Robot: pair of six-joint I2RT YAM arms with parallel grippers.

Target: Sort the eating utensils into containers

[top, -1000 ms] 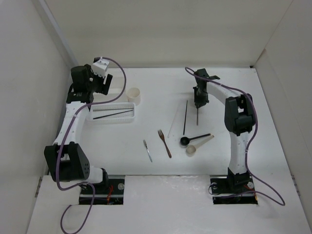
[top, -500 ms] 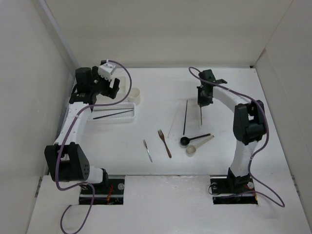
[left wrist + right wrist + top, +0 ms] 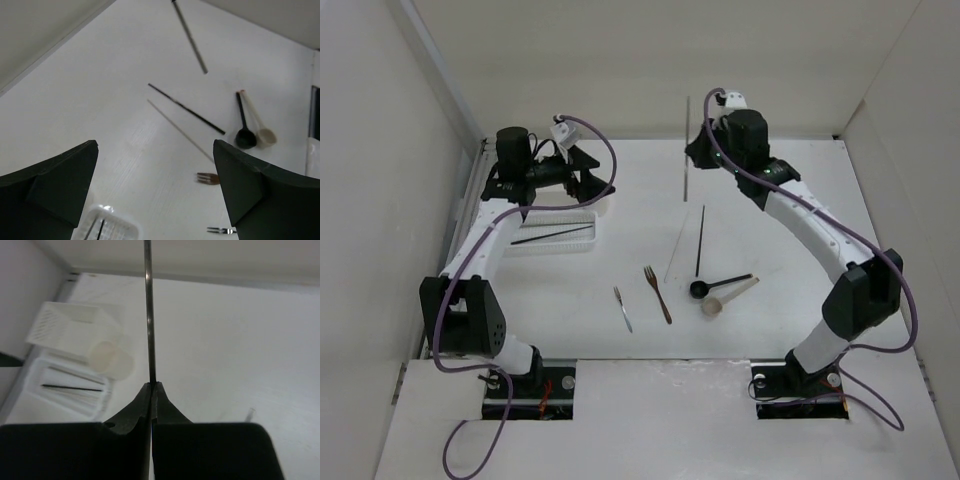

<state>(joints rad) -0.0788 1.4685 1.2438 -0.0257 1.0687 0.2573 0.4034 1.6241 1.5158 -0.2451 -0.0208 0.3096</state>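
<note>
Grey fork (image 3: 623,309) and brown fork (image 3: 658,294) are lying nearest the arm bases. The black spoon (image 3: 718,285) and beige spoon (image 3: 712,307) are sitting just to their right, bowls nearly touching. None of these four is in a container yet.

A bit further back, the dark chopstick (image 3: 700,241) and pale chopstick (image 3: 676,250) are resting on the table (image 3: 770,230), side by side and spreading apart toward the near end. On the left, the slotted tray (image 3: 595,232) is already holding at least one dark stick (image 3: 552,234). The right wrist view is showing the round cup (image 3: 110,360) and box (image 3: 70,327) just beyond it.

At the far side, the R gripper (image 3: 151,387) is now pinching the metallic chopstick (image 3: 148,315) near its middle. A sec ago it was down over the table; it has since clamped, lifted and swung back-left, so the stick is hanging in the air, clear of everything. Meanwhile the L gripper (image 3: 155,145) has left its spot by the tray and turned toward the R arm. Its jaws are standing wide apart w/ nothing between them.

So one more chopstick is en route, prob. to the tray, maybe via a handover. Two chopsticks plus forks and spoons are still waiting.
</note>
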